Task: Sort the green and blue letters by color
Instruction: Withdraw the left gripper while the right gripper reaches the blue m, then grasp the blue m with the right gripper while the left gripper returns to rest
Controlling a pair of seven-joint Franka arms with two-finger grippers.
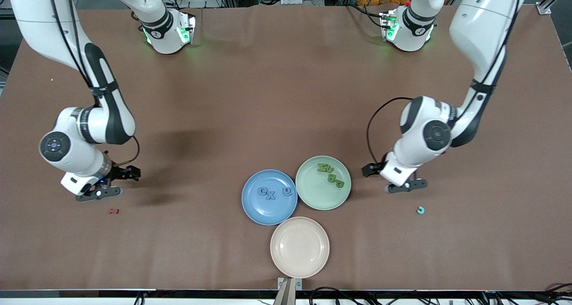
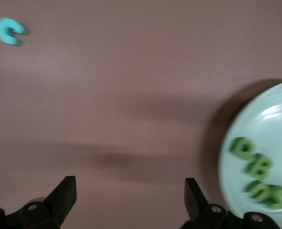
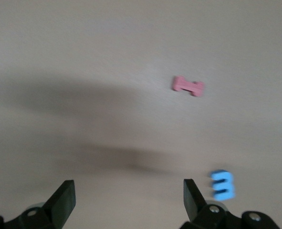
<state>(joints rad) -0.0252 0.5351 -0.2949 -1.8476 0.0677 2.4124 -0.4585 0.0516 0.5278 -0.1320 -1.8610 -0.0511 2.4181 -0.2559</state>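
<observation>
Three periwinkle-blue letters [image 1: 270, 193] lie in the blue plate [image 1: 250, 206]. Several olive-green letters [image 1: 331, 175] lie in the green plate [image 1: 319, 198]; they [image 2: 257, 169] also show in the left wrist view on that plate [image 2: 269, 124]. My left gripper [image 1: 404, 187] [image 2: 130, 191] is open and empty over bare table beside the green plate, toward the left arm's end. My right gripper [image 1: 99, 193] [image 3: 130, 193] is open and empty over the table at the right arm's end. A blue letter [image 3: 223, 184] lies beside one of its fingertips [image 3: 191, 193]; the front view hides it.
A teal C-shaped letter [image 1: 420, 210] [image 2: 8, 31] lies on the table near the left gripper. A small dark red letter [image 1: 113, 211] [image 3: 188, 86] lies near the right gripper. An empty beige plate [image 1: 299, 247] sits nearest the front camera, touching the blue plate.
</observation>
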